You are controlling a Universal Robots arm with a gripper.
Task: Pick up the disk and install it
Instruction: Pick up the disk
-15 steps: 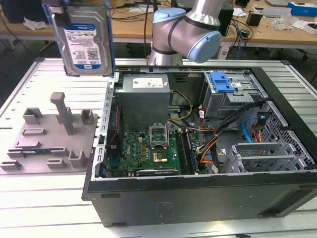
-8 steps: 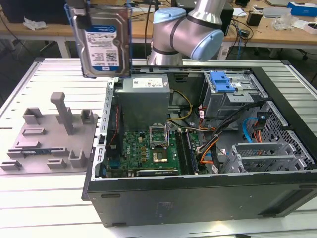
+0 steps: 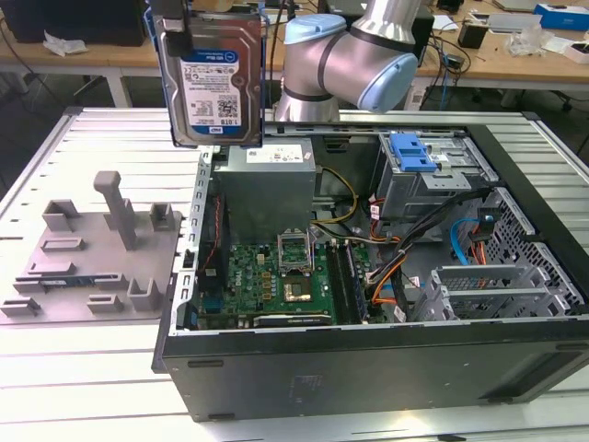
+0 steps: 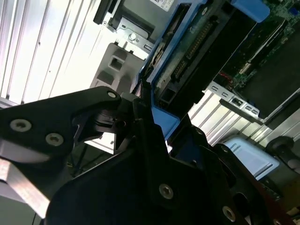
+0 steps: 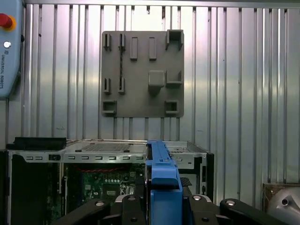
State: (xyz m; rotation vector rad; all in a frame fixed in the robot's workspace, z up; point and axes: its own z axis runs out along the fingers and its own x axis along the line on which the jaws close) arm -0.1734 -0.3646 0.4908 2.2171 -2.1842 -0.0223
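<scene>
**Blue-framed disk (image 3: 213, 83) gripped in the hand (image 5: 161, 206), high over the open case**

Grey and studded with small holders, a fixture plate (image 3: 83, 258) lies on the slatted bench (image 3: 83, 368) at the exterior view's left. Just to its right and well above it, the disk hangs upright with its white-and-blue label facing the camera. It is over the corner of the open computer case (image 3: 368, 368) and clear of everything inside. Further right, the arm (image 3: 350, 55) bends in from behind the case, its pale blue joints level with the disk. Below the arm lie the motherboard (image 3: 276, 276) and, toward the exterior view's right, the drive cage (image 3: 433, 184) with its fixed blue tab (image 3: 411, 152).

The hand is closed narrow on the disk, as both wrist views show. In the second wrist view its black fingers (image 4: 149, 123) press on the blue carrier at the connector end. In the first wrist view the carrier's edge stands between the hand's two black halves.

That first wrist view also looks straight down on the plate and the case's rim. Neither wrist view shows the label, which the exterior view does.
</scene>
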